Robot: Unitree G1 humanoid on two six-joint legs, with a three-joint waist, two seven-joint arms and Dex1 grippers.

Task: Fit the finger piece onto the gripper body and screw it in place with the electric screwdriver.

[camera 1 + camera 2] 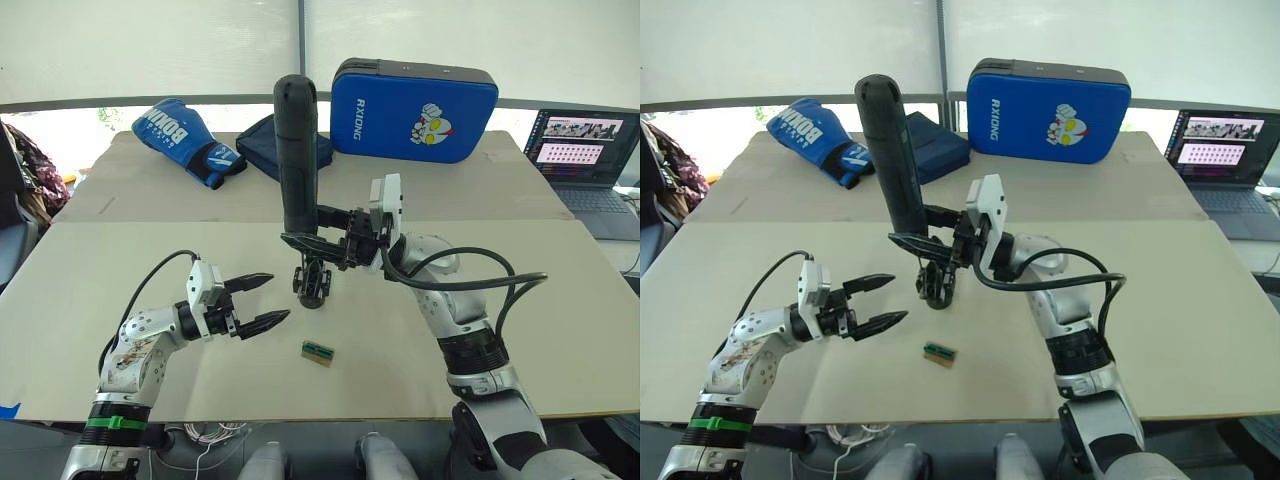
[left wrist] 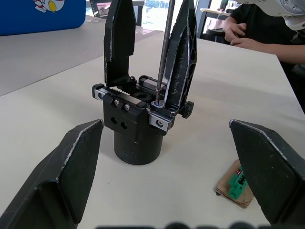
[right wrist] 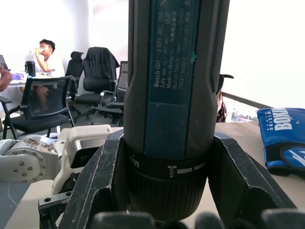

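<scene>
Bright backlight, perhaps slight glare

The right gripper (image 3: 167, 210) clamps the electric screwdriver (image 3: 174, 95) upright, fingers (image 3: 240, 181) pressed on both sides of its collar; a blue boxing glove (image 3: 283, 138) lies on the tabletop beyond.

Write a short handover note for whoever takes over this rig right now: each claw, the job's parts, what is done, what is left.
Right claw: shut on the electric screwdriver, held upright, bit down in a screw hole on the gripper body.
Left claw: open, empty, beside the gripper body.
Gripper body stands on the table; the finger piece is already seated on it.
Small green block lies nearby.
Left: drive the screw home, lift the screwdriver off.
</scene>
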